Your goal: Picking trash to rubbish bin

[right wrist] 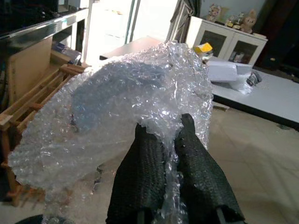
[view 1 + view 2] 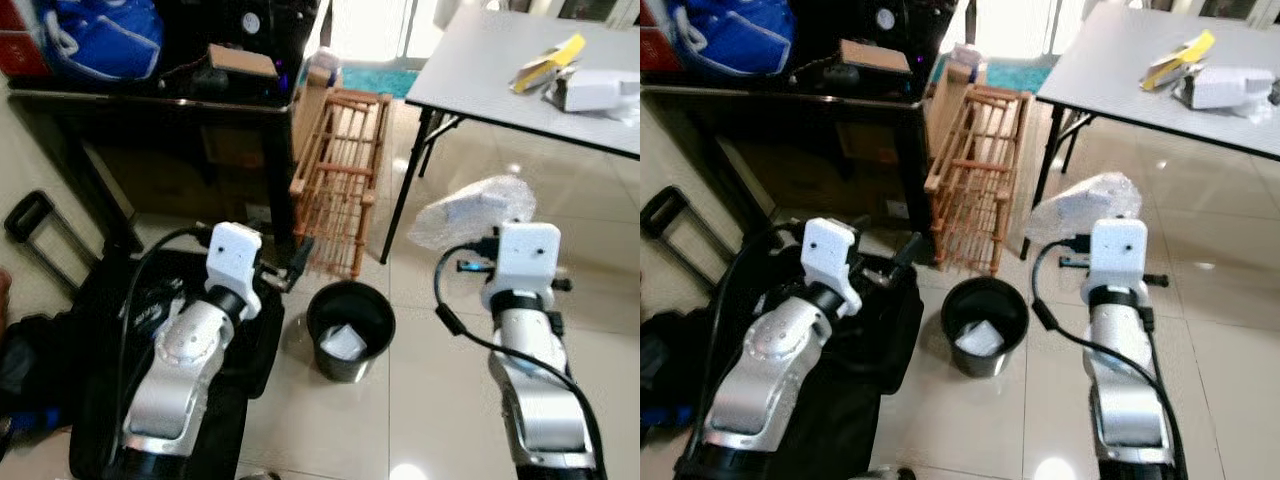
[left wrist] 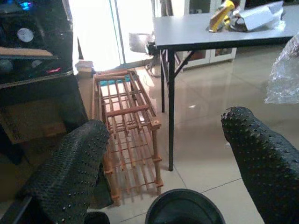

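The bubble wrap (image 1: 126, 107) is to the right of the rubbish bin (image 1: 28, 219).

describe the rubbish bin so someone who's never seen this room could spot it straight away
Start at the grey table, then drop to the tiled floor beside the wooden slatted rack. The rubbish bin stands just in front of that rack, between the robot's two arms. It is the only small round black bucket, with a white scrap inside.

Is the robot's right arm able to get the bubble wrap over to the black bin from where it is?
Probably yes. The right gripper is shut on the bubble wrap, held above the floor, and the open black bin stands on the floor between the two arms, with nothing between them.
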Motion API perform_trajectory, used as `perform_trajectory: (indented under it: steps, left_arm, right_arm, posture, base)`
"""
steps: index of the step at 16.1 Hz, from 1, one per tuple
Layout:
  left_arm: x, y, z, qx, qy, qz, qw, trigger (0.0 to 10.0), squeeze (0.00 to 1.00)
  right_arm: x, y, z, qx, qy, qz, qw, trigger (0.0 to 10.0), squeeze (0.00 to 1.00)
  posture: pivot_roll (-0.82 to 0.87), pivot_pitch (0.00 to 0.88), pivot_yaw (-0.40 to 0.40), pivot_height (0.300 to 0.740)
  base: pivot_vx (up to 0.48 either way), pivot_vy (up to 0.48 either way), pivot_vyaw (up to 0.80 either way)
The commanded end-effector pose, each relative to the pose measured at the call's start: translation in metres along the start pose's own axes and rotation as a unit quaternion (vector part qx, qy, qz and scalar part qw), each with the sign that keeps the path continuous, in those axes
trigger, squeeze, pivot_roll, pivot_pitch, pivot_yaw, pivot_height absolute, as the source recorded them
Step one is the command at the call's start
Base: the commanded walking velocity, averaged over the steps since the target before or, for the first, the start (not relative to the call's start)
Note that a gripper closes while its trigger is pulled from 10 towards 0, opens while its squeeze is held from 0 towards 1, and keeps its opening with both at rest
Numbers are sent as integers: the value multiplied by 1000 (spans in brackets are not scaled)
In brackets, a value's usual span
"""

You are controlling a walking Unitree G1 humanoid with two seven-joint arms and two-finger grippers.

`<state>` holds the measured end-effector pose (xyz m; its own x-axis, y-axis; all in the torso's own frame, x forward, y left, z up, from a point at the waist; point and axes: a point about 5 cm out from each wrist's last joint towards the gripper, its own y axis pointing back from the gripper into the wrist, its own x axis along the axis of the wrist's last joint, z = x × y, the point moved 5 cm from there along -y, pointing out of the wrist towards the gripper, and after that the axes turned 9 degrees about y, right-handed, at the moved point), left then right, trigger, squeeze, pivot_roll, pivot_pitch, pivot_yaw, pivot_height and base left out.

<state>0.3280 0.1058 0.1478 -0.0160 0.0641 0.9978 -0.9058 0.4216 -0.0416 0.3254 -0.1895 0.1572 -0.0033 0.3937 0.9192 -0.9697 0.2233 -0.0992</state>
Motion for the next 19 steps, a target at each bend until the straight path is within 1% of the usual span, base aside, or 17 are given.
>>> perform_trajectory:
  steps: [1, 7, 9, 16, 19]
  left_arm:
    - [1, -2, 5, -11, 1, 3, 1000, 10000, 0]
    - [0, -2, 6, -13, -1, 3, 1000, 10000, 0]
    - [1, -1, 7, -15, 15, 7, 1000, 10000, 0]
    - [-1, 0, 14, -29, 18, 3, 999, 10000, 0]
    - [-4, 2, 15, -32, 15, -2, 999, 10000, 0]
  right_arm:
    - [-2, -1, 6, -12, 11, -4, 1000, 10000, 0]
    - [-3, -1, 6, -13, 15, -4, 1000, 10000, 0]
    - [-3, -1, 5, -13, 16, -4, 1000, 10000, 0]
    - [-3, 1, 3, -11, 17, -5, 1000, 10000, 0]
    - [-4, 1, -1, -5, 11, -8, 1000, 10000, 0]
  posture:
    - [22, 108, 11, 740]
    - [25, 106, 10, 740]
    - [25, 106, 10, 740]
    - [22, 115, 10, 740]
    - [24, 128, 10, 740]
  base:
    - [480, 0, 0]
    - [480, 0, 0]
    - [0, 0, 0]
    - [0, 0, 0]
    - [0, 0, 0]
